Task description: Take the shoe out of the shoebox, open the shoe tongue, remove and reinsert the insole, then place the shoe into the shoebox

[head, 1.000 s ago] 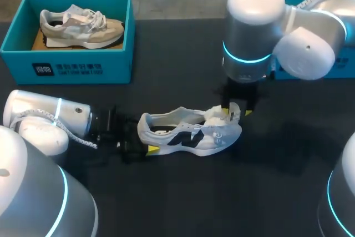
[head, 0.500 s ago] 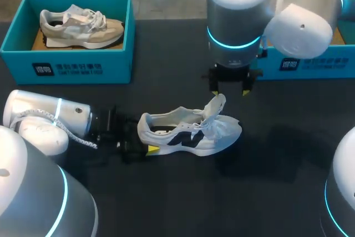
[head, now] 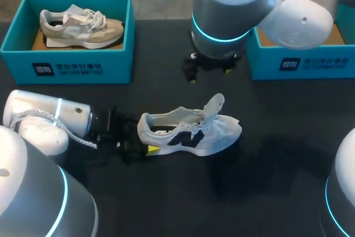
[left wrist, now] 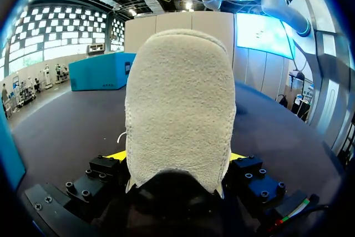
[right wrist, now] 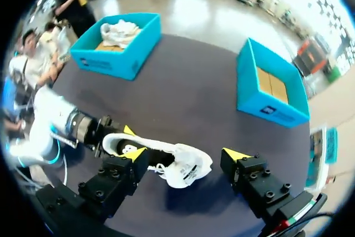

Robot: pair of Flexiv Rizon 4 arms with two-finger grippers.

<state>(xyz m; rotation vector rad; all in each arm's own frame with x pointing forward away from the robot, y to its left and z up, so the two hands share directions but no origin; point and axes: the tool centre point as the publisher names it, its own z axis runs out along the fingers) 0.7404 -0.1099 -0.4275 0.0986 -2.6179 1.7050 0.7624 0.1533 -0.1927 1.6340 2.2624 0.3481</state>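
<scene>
**— What is everything standing on?**
— Dark and matte, the desk [head: 288,137] runs flat under everything. Two teal cardboard shoeboxes sit along its far edge, both rectangular and open-topped. The left shoebox [head: 66,67] holds a beige shoe [head: 80,26] with grey panels and white laces. The right shoebox [right wrist: 272,90] shows a brown cardboard floor.

**— And the shoe for the task?**
— The white shoe [head: 188,134] is out on the desk, near the middle and well apart from both boxes. It rests on its sole, heel toward the left arm [head: 50,117]. Its upper looks like soft mesh with a black mark on the side. The tongue [head: 215,106] stands up near the toe end, with loose laces around it. From the left wrist, the heel [left wrist: 177,104] is a rounded tab with a nubby, towel-like surface.

**— What are the tools doing?**
— The left tool [left wrist: 177,156] is clamped on that heel, with a yellow tip pressed against each side. The right tool [right wrist: 184,154] hangs above the desk with its fingers spread wide. It holds nothing and touches nothing, and the white shoe lies below it.
</scene>
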